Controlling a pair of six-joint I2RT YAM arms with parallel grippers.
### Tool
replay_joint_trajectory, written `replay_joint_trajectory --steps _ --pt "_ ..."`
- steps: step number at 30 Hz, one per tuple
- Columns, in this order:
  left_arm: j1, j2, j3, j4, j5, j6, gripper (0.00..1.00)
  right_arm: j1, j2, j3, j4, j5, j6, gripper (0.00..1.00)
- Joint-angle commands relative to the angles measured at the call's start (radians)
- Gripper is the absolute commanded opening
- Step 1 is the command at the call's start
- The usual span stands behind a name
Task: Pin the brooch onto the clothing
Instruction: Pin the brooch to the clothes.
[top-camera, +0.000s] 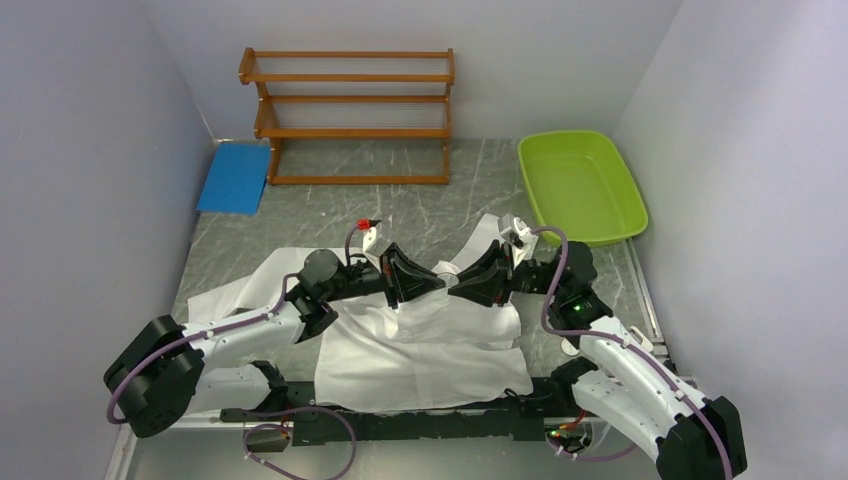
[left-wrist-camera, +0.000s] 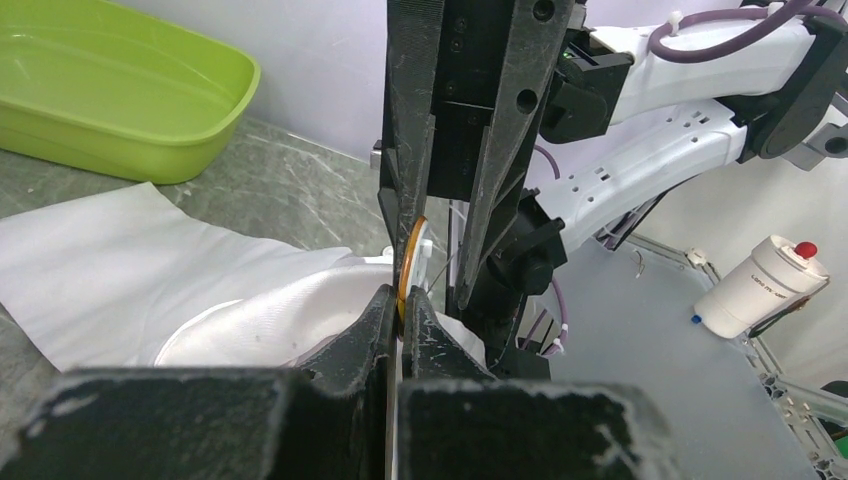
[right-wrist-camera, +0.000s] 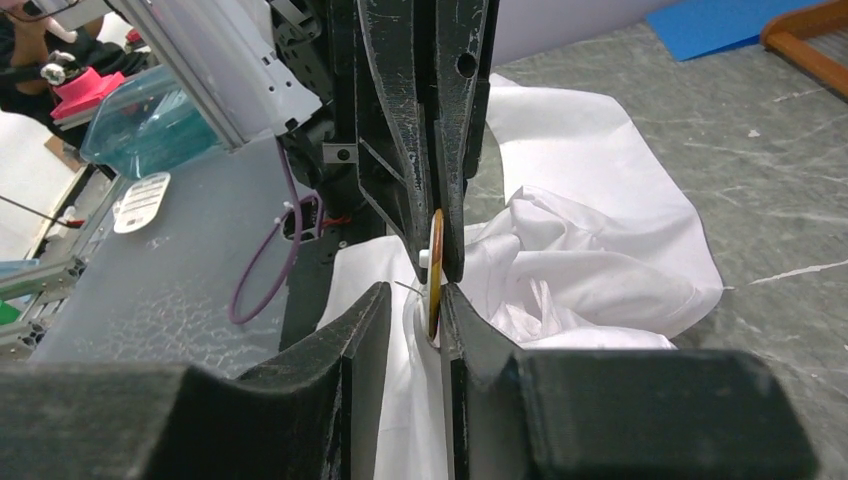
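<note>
Below, the white shirt (top-camera: 420, 360) lies spread on the table (top-camera: 330, 200) under both pincers, with its fabric bunched just beneath their tips, seemingly so the cloth can meet the pin. Well beyond the right pincer (right-wrist-camera: 415, 300), the green tub (top-camera: 580, 185) holds nothing I can see. The left pincer (left-wrist-camera: 400, 300) is clamped on the edge of the brooch (left-wrist-camera: 411, 255), holding it upright, while the right pincer's jaws stand partly apart astride it, probably to work its clasp.

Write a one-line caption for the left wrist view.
Left gripper pinches the brooch edge-on over the white shirt; right gripper straddles it.
</note>
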Motion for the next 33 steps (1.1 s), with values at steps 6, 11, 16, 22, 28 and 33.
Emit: replay_joint_trajectory --steps 6,11,16,22,28,33 --pt "0.004 -0.029 0.032 0.045 -0.007 0.000 0.03 0.006 0.017 0.046 0.016 -0.014 -0.007 0.18" --pt "0.004 -0.031 0.041 0.012 -0.005 0.005 0.03 0.016 0.043 0.075 -0.032 0.027 -0.020 0.11" --pt "0.005 -0.031 0.050 -0.014 -0.004 0.011 0.03 0.023 0.061 0.110 -0.136 0.080 -0.052 0.06" --pt "0.004 -0.036 0.074 -0.083 -0.002 0.028 0.03 0.034 0.076 0.168 -0.296 0.153 -0.119 0.05" --pt "0.004 -0.034 0.105 -0.151 0.002 0.045 0.03 0.065 0.114 0.239 -0.432 0.217 -0.188 0.06" --pt "0.004 -0.037 0.126 -0.194 0.004 0.053 0.03 0.088 0.149 0.284 -0.522 0.272 -0.218 0.07"
